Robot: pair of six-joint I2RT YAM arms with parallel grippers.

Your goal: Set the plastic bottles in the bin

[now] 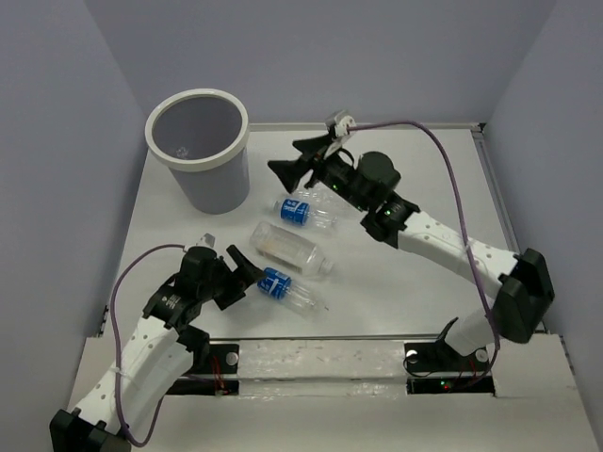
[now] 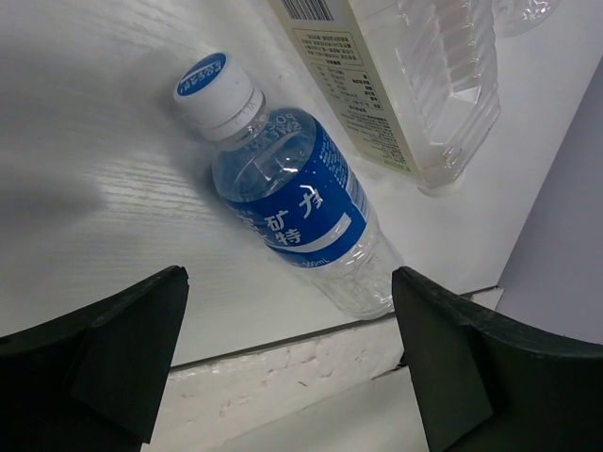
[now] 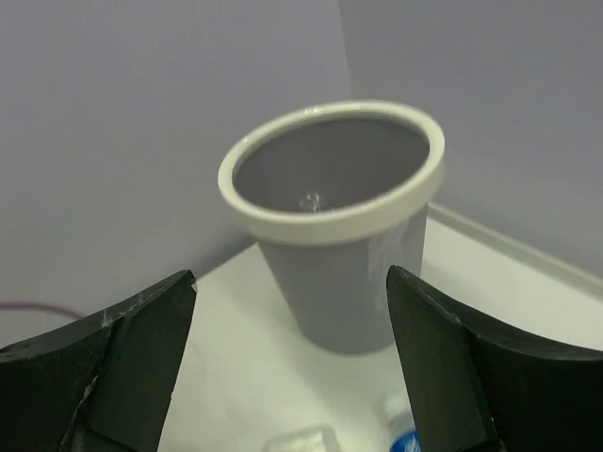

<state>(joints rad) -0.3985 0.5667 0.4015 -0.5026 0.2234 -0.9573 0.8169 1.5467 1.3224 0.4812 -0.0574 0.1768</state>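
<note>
While the left claw (image 1: 243,271) hangs low over the white table (image 1: 415,292), its two black fingers stand wide apart and hold nothing. Just in front of it the near blue bottle (image 1: 285,288) lies on its side. The left wrist view shows that bottle in the gap between the two fingers, white cap on, touched by neither one. Beside it lies the big bottle (image 1: 292,249), also on its side, with a pale label (the words on it are too small to read). A little farther back lies the far blue bottle (image 1: 303,213), near the bin. The bin (image 1: 197,95) stands upright at the far left corner of the table, close to the purple walls (image 1: 57,141). Something small and clear shows at its bottom, but I cannot tell what it is. The right claw (image 1: 294,158) is up in the air just beside the bin and points at it, and it is wide open too, with nothing in it.
</note>
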